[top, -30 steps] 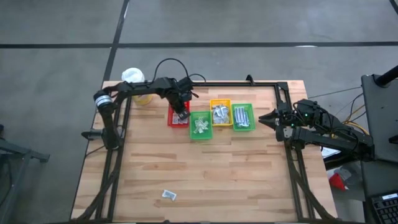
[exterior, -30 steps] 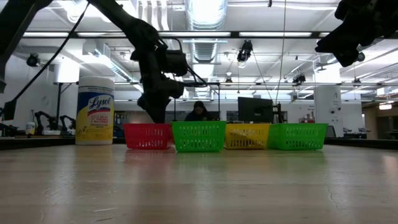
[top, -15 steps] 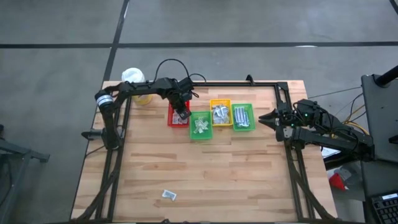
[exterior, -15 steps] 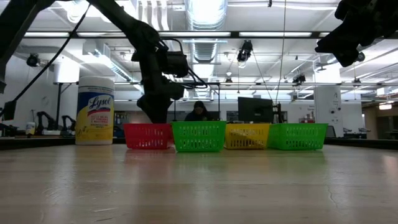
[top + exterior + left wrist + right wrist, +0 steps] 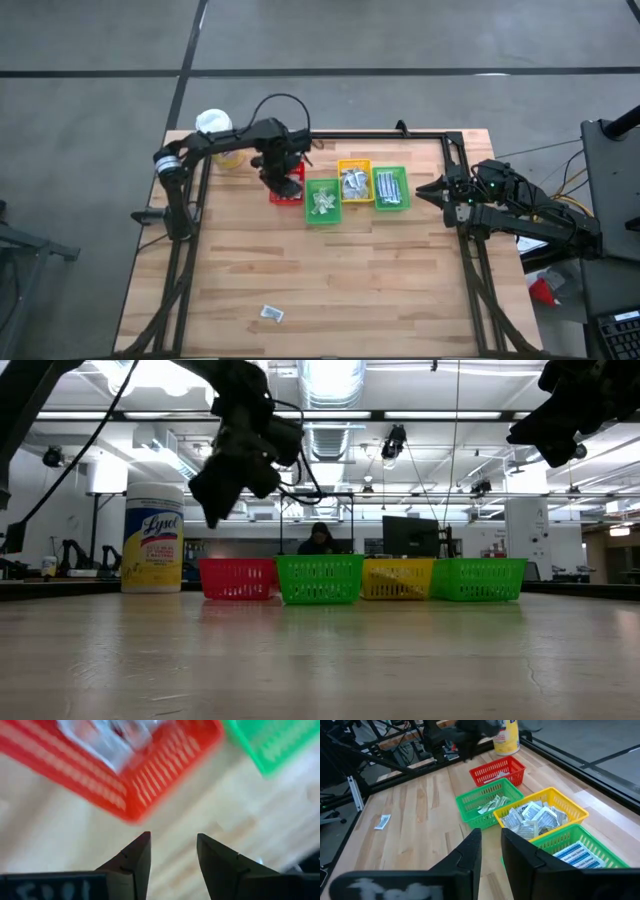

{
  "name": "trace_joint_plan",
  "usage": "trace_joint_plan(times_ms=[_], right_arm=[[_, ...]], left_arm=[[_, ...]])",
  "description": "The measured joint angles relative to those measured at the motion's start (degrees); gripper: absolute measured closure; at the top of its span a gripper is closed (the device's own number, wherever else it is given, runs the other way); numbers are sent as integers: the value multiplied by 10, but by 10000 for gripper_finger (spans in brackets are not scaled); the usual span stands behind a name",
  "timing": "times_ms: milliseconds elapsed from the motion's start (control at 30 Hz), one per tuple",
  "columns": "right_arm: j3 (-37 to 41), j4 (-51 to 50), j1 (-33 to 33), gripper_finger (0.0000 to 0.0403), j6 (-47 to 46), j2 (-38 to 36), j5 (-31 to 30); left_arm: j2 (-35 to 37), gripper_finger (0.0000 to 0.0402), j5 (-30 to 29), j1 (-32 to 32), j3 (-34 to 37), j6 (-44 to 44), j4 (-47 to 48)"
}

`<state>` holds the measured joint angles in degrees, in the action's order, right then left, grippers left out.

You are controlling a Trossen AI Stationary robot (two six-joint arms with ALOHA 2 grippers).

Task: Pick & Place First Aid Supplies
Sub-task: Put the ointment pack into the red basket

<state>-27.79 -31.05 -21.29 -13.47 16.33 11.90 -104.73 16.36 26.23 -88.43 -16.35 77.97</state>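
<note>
Wooden table (image 5: 330,270) seen from above, with four small plastic bins in a row near its far edge. From left to right they are a red bin (image 5: 287,186), a green bin (image 5: 321,201), a yellow bin (image 5: 354,182) and a second green bin (image 5: 390,188), each touching or just beside its neighbour.

First aid supplies fill the bins as tiny flat packets. The red bin holds a few whitish packets (image 5: 112,737), blurred in the left wrist view. The first green bin holds pale greenish-white sachets (image 5: 491,803) in a loose heap. The yellow bin holds silvery-white crinkly wrappers (image 5: 535,816) piled on one another. The second green bin holds white rectangular strips with blue stripes (image 5: 576,852) lying side by side. One more small white packet (image 5: 271,314) lies alone on the bare wood near the front edge, well apart from the bins.

The left gripper (image 5: 276,180) hangs raised over the left edge of the red bin, its two dark fingers (image 5: 136,862) apart with nothing between them. The right gripper (image 5: 432,190) waits at the table's right edge, beside the second green bin, its fingers (image 5: 470,852) slightly apart and empty.

A yellow Lysol canister with a white lid (image 5: 153,538) stands upright at the far left corner, near the red bin.
</note>
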Motion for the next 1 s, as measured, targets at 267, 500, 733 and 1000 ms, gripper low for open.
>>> trace_joint_plan(times_ms=[267, 500, 733, 1000], right_arm=[[0, 0, 0, 319, 0, 0, 0], [0, 0, 0, 318, 0, 0, 0], [0, 0, 0, 330, 1, 0, 0], [0, 0, 0, 332, 1, 0, 0]], left_arm=[[0, 250, 67, -118, -2, -85, 60], [0, 250, 70, -258, -2, -195, 54], [1, 250, 44, -378, 7, -383, -5], [1, 250, -51, -468, 36, -612, -121]])
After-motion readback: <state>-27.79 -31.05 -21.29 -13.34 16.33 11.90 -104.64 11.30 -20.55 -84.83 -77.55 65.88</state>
